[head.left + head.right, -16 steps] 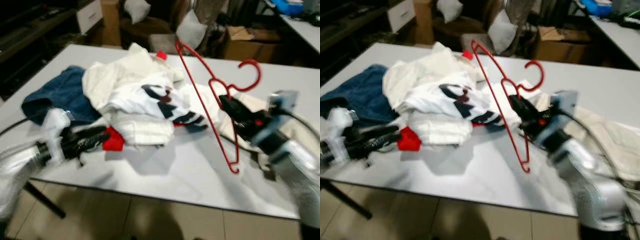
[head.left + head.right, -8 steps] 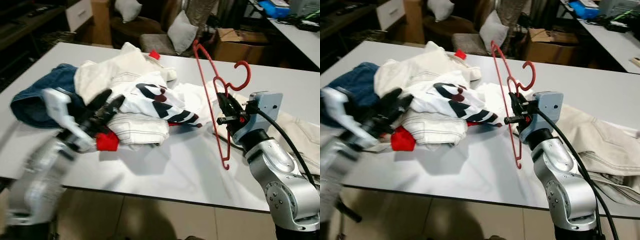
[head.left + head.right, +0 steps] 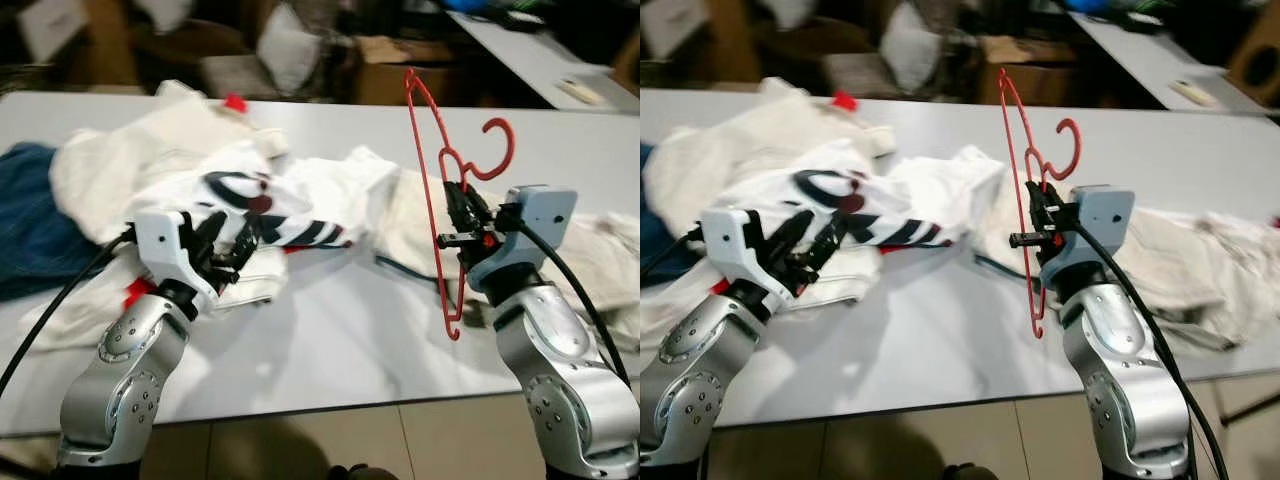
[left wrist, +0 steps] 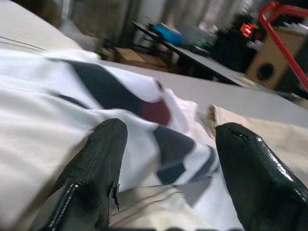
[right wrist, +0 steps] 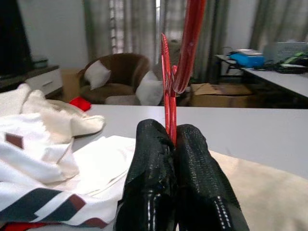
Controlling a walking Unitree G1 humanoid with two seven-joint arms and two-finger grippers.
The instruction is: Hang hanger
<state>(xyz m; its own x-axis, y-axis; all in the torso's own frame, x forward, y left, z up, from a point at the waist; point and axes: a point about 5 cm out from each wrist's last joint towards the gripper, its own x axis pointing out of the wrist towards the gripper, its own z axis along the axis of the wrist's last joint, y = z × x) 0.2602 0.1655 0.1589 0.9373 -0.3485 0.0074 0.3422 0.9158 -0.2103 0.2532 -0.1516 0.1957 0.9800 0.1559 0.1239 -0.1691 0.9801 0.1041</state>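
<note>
Nearest, two silver arms are reaching forward over the front edge of the white tabletop point(image 3: 330, 350).

Item, left tool point(image 3: 232, 243): fingers standing spread apart, holding nothing, hovering at the edge of the white shirt with dark and red markings point(image 3: 265, 205). In the left wrist view the two black fingertips point(image 4: 103, 159) are framing that shirt with a clear gap between them.

Item, right tool point(image 3: 466, 212): fingers pressed together on the red hanger point(image 3: 432, 190), gripping it just below the hook. The hanger is being held upright above the tabletop, hook uppermost, its lower end hanging free and clear of the surface, near the cream cloth point(image 3: 415, 215). The right wrist view is showing the red wire pinched tight between the two fingertips point(image 5: 149, 159).

Item, middle ground: a heap of clothes is lying across the tabletop, with a cream garment point(image 3: 130, 150) behind the marked shirt, a blue garment point(image 3: 25, 225) at the far left, a small red piece point(image 3: 236, 102) at the back of the heap, and beige trousers point(image 3: 1200, 255) lying to the right.

Item, far ground: a brown armchair with pale cushions point(image 5: 118, 84), a cardboard box point(image 3: 400, 60) and a second table point(image 3: 530, 50).

Progress, as judged: the hanger is lifted and secured; no rail or hook to hang it on is to be seen, so carrying it there and hanging it are both remaining.
</note>
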